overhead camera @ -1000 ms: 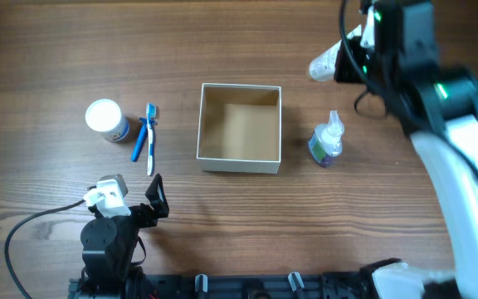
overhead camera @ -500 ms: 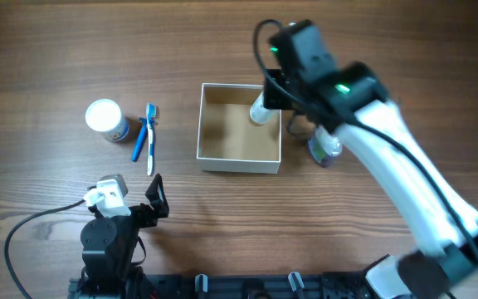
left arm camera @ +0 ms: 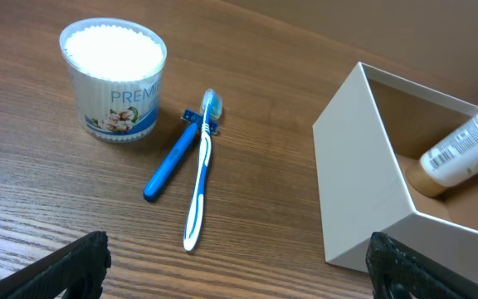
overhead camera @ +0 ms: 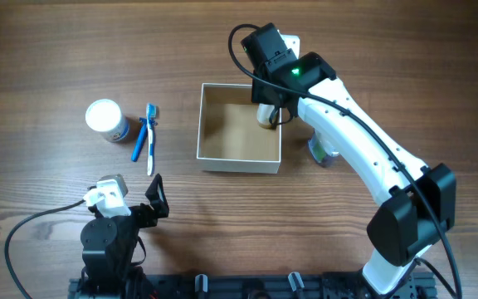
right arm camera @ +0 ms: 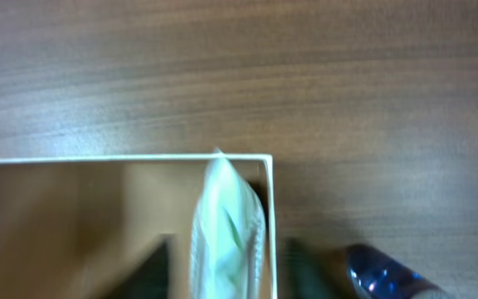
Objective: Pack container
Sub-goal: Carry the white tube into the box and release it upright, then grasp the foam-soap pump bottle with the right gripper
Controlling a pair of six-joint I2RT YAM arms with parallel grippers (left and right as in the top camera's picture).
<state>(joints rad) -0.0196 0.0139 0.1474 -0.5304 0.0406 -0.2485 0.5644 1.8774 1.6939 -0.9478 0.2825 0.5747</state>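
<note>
The square, shallow cardboard box, white outside and tan-brown inside (overhead camera: pixel 239 164), sits open-topped near the middle of the brown wood-grain table (overhead camera: pixel 56 50). The right tool (overhead camera: pixel 265 112) is over the box's far right corner, its jaws opening to let go of a white squeeze tube with a barcode (left arm camera: pixel 463 148). The tube is tilted with its lower end inside the box, close to the right wall. In the right wrist view the picture is blurred, and the tube runs down the centre across the box rim. Just right of the box, and partly hidden under the right arm, stands a small clear bottle with a blue-tinted body (overhead camera: pixel 324 151). To the left of the box and apart from it lie a blue-and-white toothbrush (left arm camera: pixel 199 183) and a blue-handled razor (left arm camera: pixel 171 162), side by side and touching near their heads. A round tub of cotton swabs (left arm camera: pixel 114 83) stands further left. The left tool (left arm camera: pixel 251 270) hovers low at the near left of the table with its jaws wide apart, holding nothing
</note>
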